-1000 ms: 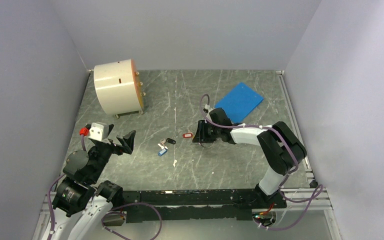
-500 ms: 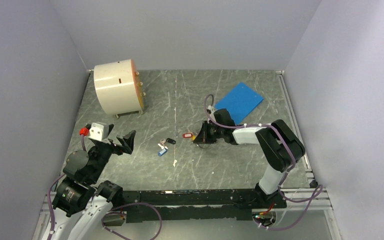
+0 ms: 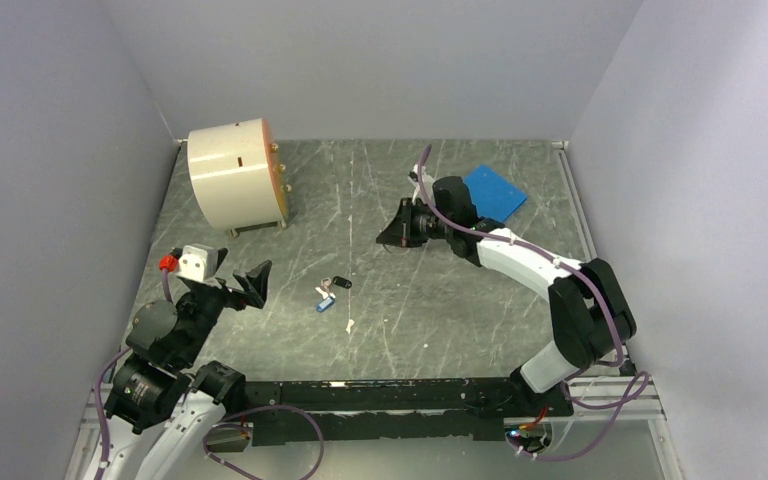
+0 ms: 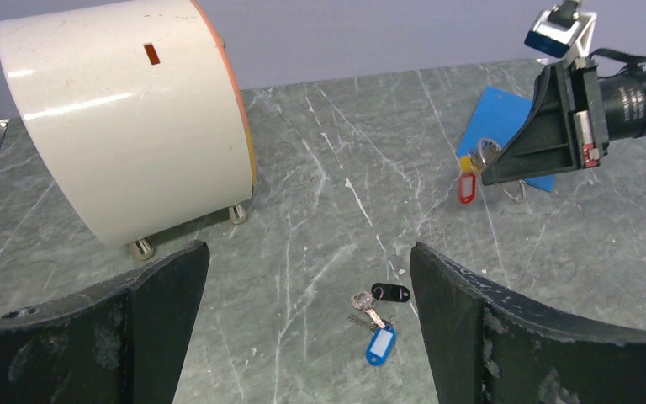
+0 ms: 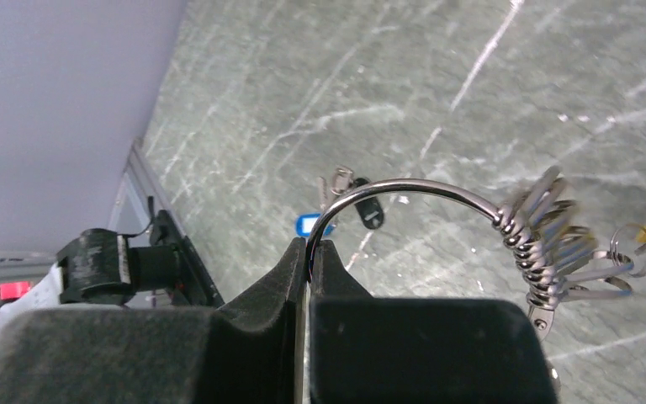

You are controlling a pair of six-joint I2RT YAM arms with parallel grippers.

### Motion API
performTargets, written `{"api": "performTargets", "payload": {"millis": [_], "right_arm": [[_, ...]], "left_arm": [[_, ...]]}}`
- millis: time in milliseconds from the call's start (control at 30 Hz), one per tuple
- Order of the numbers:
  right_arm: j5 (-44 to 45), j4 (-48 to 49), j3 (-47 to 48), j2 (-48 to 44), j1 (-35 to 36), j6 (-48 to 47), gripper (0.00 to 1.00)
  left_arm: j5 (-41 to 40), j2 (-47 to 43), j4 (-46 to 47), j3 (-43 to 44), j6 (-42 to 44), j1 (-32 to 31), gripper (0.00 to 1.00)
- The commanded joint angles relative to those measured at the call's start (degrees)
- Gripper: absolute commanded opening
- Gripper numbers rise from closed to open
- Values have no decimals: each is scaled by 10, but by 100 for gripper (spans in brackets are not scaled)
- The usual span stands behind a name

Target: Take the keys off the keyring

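Lifted off the table (image 3: 440,320), right tool (image 5: 307,252) clamps keyring (image 5: 404,187), keys (image 4: 468,187) dangling downward.

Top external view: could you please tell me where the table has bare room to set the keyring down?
The table is bare between the cream drum and the right tool, and near-right between the loose keys and the right arm. Crowded: mid-table around those keys, and beside the blue sheet.

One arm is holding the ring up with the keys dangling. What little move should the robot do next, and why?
Probably move the open left gripper toward the red-tagged key hanging from the keyring. The right gripper is shut on the keyring above the table and cannot pull keys off alone; the left is empty and far away.
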Motion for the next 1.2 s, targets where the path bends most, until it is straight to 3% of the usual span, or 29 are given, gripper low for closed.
{"api": "performTargets", "payload": {"millis": [0, 400, 800, 967, 1167], "right_arm": [[-48, 21, 18, -21, -3, 8, 0], [-73, -70, -21, 3, -2, -76, 0], [54, -226, 73, 23, -22, -201, 0], [63, -227, 86, 15, -16, -212, 0], [78, -219, 32, 36, 10, -212, 0]], "left_arm": [[4, 8, 5, 19, 9, 4, 95], [41, 62, -15, 48, -3, 4, 95], [47, 89, -23, 52, -3, 5, 95], [46, 87, -23, 52, -2, 6, 95], [48, 85, -26, 53, -4, 6, 95]]}}
